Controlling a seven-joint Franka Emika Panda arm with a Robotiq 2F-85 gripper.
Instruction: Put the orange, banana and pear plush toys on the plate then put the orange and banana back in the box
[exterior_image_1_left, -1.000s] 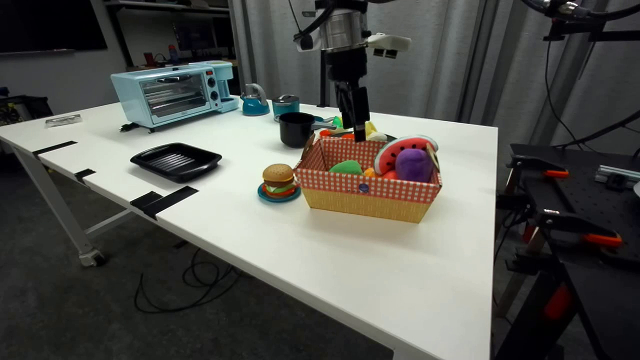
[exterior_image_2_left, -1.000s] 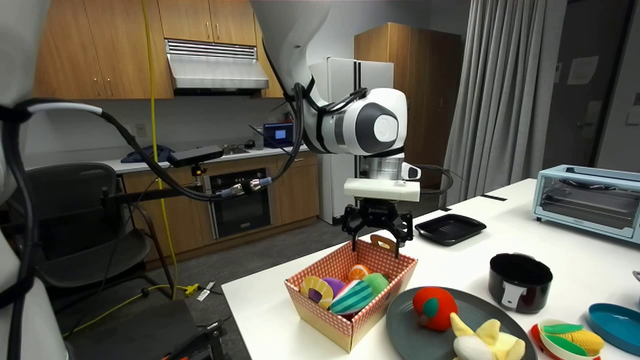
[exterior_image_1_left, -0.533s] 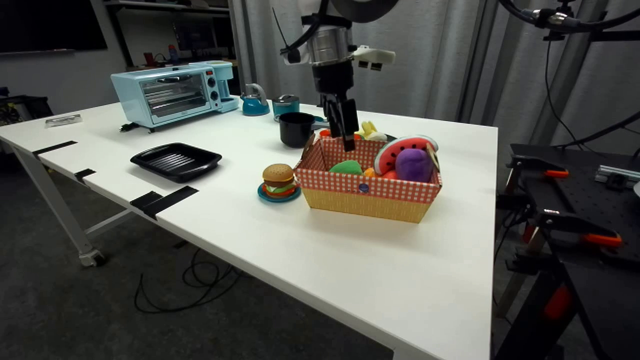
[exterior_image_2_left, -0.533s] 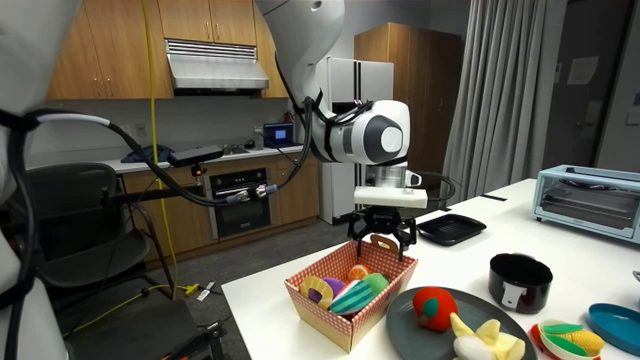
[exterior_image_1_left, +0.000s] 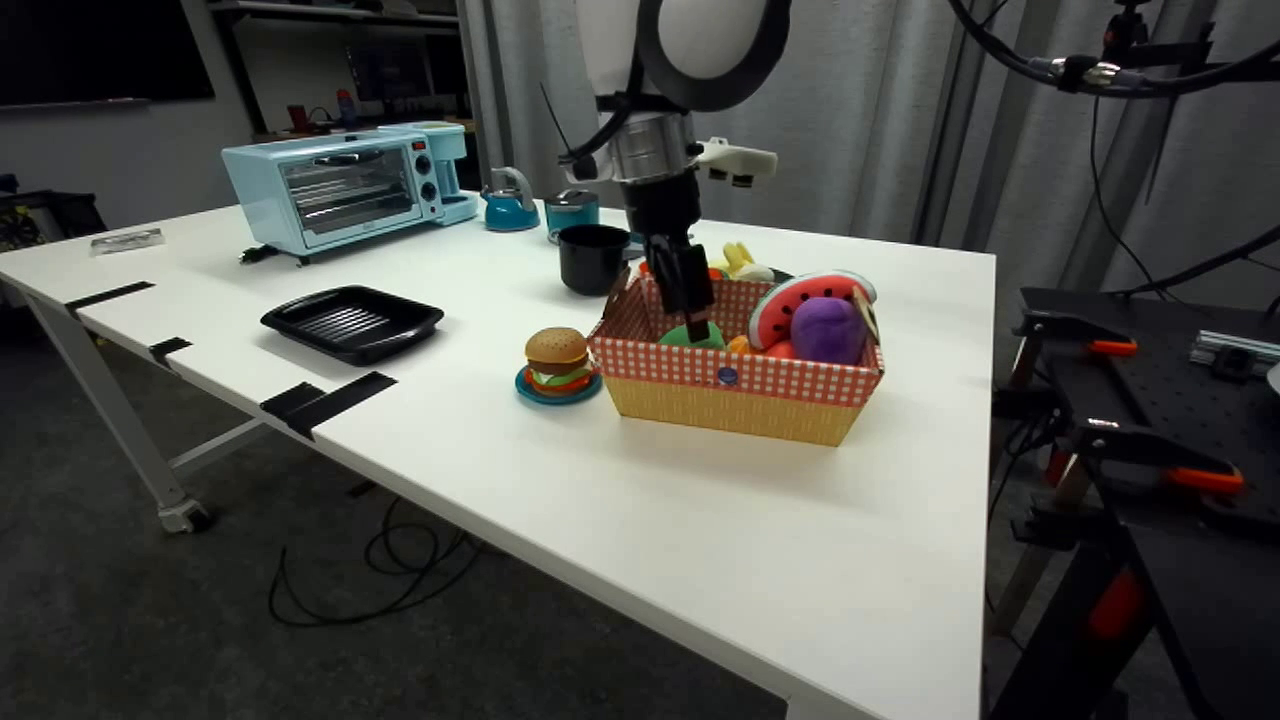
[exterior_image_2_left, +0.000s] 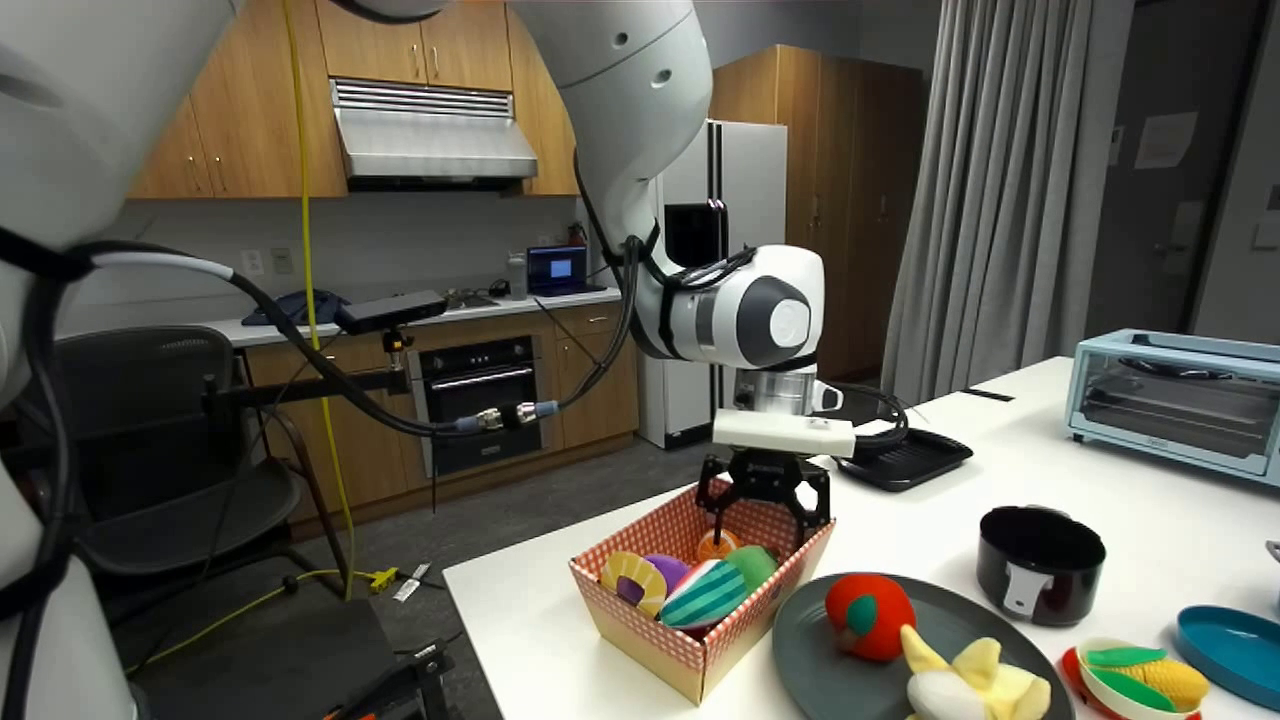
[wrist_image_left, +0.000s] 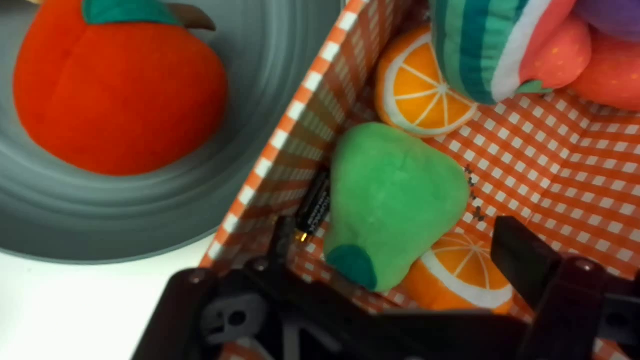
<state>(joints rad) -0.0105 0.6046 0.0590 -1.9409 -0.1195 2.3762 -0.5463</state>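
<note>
The table (exterior_image_1_left: 800, 540) carries box (exterior_image_1_left: 740, 410), grey plate (exterior_image_2_left: 960, 602), black dish (exterior_image_1_left: 352, 322).

Grey curtains (exterior_image_2_left: 1000, 200) are hanging in both exterior views. White table (exterior_image_1_left: 800, 560) is standing over dark floor (exterior_image_1_left: 150, 620), leg (exterior_image_1_left: 110, 410) ending in caster (exterior_image_1_left: 187, 517). Wooden cabinets (exterior_image_2_left: 250, 120) are flanking steel range hood (exterior_image_2_left: 430, 140); built-in oven (exterior_image_2_left: 490, 390) is sitting under white countertop (exterior_image_2_left: 585, 299). Refrigerator (exterior_image_2_left: 757, 190) is standing beside brown cupboard (exterior_image_2_left: 860, 200). Black chair (exterior_image_2_left: 150, 380) is standing before countertop. Dark panel (exterior_image_1_left: 90, 50) is hanging on grey wall (exterior_image_1_left: 160, 150).
</note>
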